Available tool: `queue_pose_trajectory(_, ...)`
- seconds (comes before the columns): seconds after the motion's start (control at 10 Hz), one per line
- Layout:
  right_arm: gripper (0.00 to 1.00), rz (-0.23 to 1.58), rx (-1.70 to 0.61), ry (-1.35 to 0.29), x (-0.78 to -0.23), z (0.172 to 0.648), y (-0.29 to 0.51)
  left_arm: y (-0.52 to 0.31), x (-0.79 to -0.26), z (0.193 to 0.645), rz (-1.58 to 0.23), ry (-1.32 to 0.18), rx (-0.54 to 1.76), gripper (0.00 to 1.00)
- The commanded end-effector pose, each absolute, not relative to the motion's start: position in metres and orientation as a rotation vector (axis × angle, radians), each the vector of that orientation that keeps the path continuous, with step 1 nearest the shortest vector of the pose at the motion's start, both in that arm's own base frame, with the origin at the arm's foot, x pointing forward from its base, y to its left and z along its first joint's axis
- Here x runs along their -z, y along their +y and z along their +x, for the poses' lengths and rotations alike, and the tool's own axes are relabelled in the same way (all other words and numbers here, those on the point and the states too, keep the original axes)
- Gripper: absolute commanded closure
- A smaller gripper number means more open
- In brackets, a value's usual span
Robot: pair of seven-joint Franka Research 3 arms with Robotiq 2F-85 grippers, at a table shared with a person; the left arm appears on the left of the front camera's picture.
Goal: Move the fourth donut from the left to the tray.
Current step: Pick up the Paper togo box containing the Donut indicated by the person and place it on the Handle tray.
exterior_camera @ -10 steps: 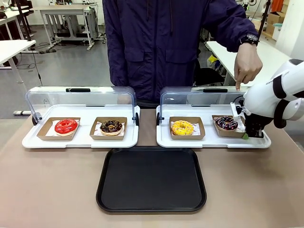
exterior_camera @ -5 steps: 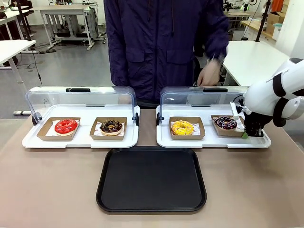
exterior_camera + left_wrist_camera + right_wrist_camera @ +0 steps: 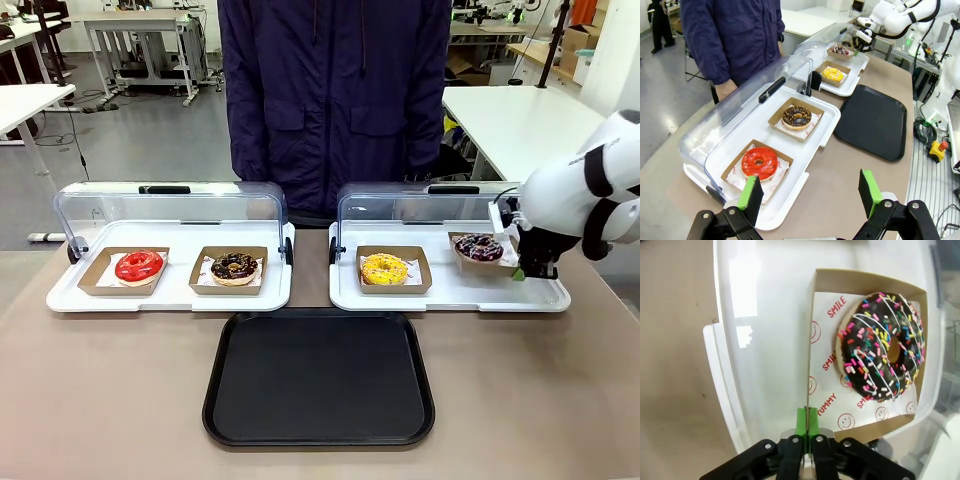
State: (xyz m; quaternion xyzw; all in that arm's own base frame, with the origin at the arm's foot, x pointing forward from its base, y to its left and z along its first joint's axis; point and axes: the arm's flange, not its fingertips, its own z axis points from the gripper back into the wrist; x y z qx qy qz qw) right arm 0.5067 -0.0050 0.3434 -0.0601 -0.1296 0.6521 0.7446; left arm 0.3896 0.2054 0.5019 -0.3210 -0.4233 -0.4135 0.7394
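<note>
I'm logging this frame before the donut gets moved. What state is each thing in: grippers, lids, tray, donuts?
Left gripper: open, holding nothing.
Right gripper: shut on the edge of the cardboard holder.
Sprinkle donut: in that holder, apparently raised off its white tray.
Left clear lid, right clear lid: both swung open.
Black tray: empty.
Red donut, crumb donut, yellow donut: resting in their holders.

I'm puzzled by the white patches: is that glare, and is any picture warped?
Right wrist view: yes, glare on the white tray, beside the donut whose holder the right pincer pinches. Left wrist view: wide-angle stretch, the red donut looms large. Front view: even, sharp.
</note>
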Motion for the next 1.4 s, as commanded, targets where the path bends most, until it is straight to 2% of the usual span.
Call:
queue_pose_trajectory(0.0,0.98,-0.203,-1.368,-0.288,-0.374,0.485,0.011,0.204,-0.504,0.388,-0.713,-0.936,0.912,0.00)
queue_pose_trajectory(0.4,0.98,-0.262,-1.331,-0.305,-0.416,0.445,0.051,0.204,-0.504,0.388,-0.713,-0.936,0.912,0.00)
queue_pose_trajectory(0.9,0.98,-0.172,-1.326,-0.288,-0.419,0.389,0.117,0.204,-0.504,0.388,-0.713,-0.936,0.912,0.00)
queue_pose_trajectory(1.3,0.98,-0.172,-1.371,-0.319,-0.407,0.330,0.189,0.204,-0.504,0.388,-0.713,-0.936,0.912,0.00)
